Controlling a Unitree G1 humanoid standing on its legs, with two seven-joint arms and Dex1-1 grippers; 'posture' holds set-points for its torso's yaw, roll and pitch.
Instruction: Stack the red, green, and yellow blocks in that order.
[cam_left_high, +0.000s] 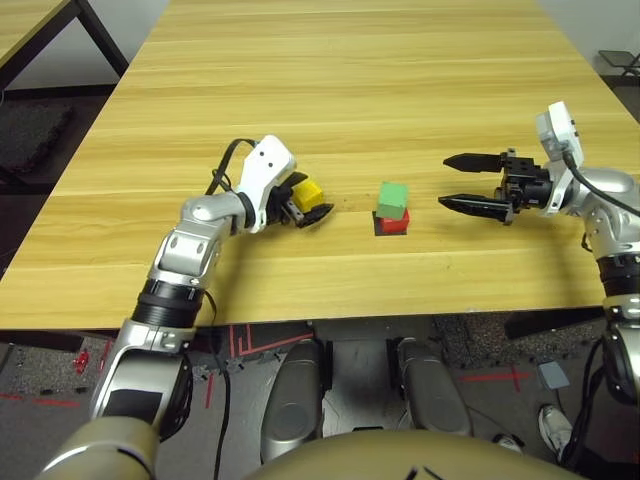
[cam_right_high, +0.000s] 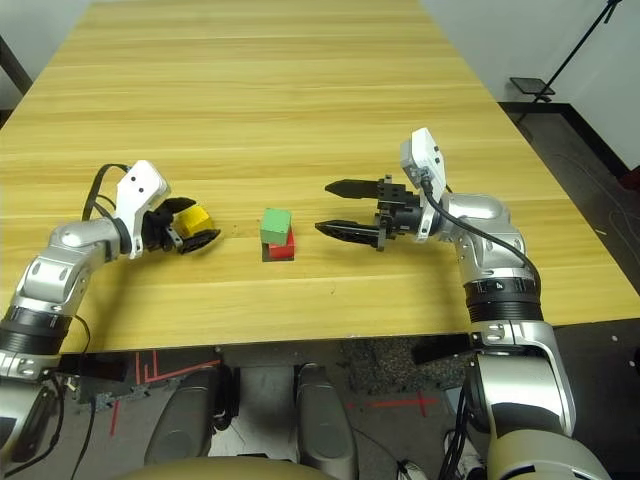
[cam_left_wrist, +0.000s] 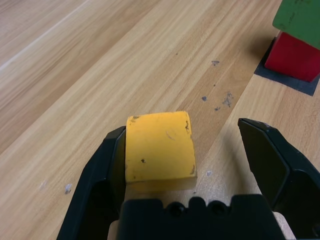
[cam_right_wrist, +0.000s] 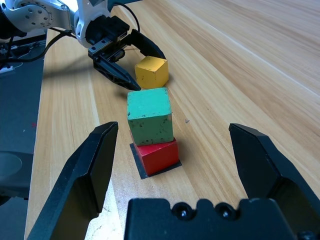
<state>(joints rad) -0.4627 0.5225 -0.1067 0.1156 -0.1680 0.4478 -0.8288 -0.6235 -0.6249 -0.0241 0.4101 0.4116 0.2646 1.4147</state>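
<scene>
While both eye views give the layout from above, the left wrist view adds dark scuffs on the yellow block (cam_left_wrist: 160, 147), which sits on the counter (cam_left_high: 330, 100) between the wide-apart fingers of the left end effector (cam_left_wrist: 182, 125), near one finger, with a gap to the other. Right wrist view: specks mark the green block (cam_right_wrist: 150, 117), stacked slightly askew on the red block (cam_right_wrist: 159, 156); the red one rests on a black square patch (cam_right_wrist: 142, 167). Right end effector (cam_left_high: 442, 182): fingers apart, nothing between them, pointing toward the stack.
</scene>
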